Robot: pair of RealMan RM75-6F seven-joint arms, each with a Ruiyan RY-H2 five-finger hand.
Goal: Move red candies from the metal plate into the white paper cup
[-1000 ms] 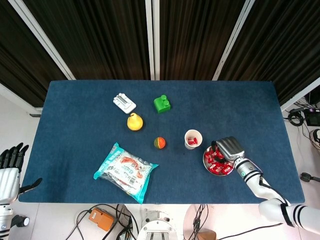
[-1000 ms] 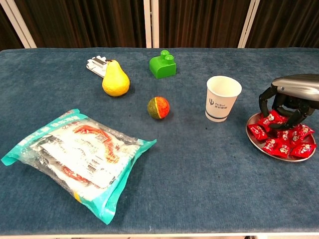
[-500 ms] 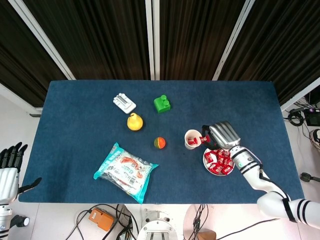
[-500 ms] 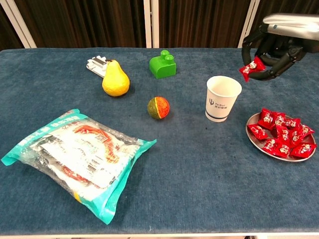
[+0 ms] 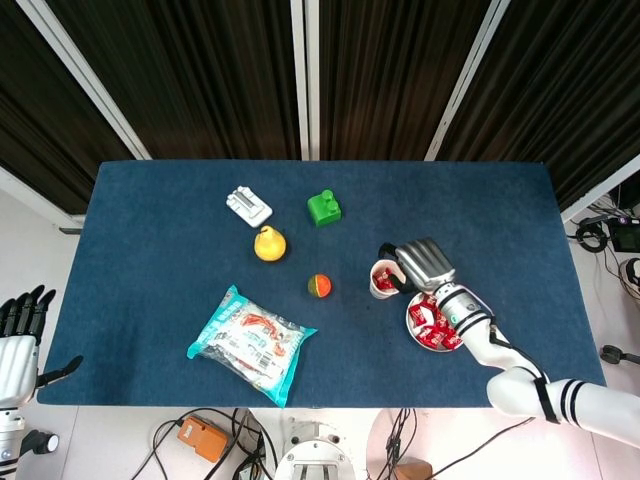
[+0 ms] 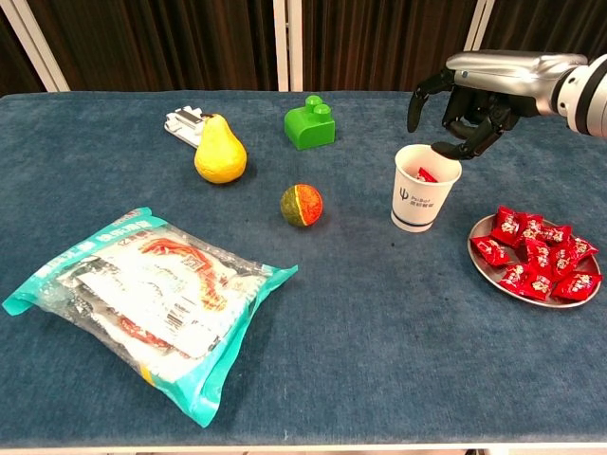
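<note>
— Over the white paper cup, what is that big silver thing?

— That is the right hand. It hangs just above the cup's rim. Its fingers are apart and curl down, and nothing is in them.

— Where are the red candies?

— Most sit in a heap on the metal plate, just to the right of the cup. The cup stands up straight, and you can see a red candy inside it too.

— And the other hand?

— The left hand is far off, past the left edge of the blue table. Its dark fingers are spread and point up. It holds nothing.

— What else is on the table?

— A yellow pear, with a small white thing just behind it. A green block sits near the back. A little red and green ball lies left of the cup. A big snack bag lies flat near the front left.
</note>
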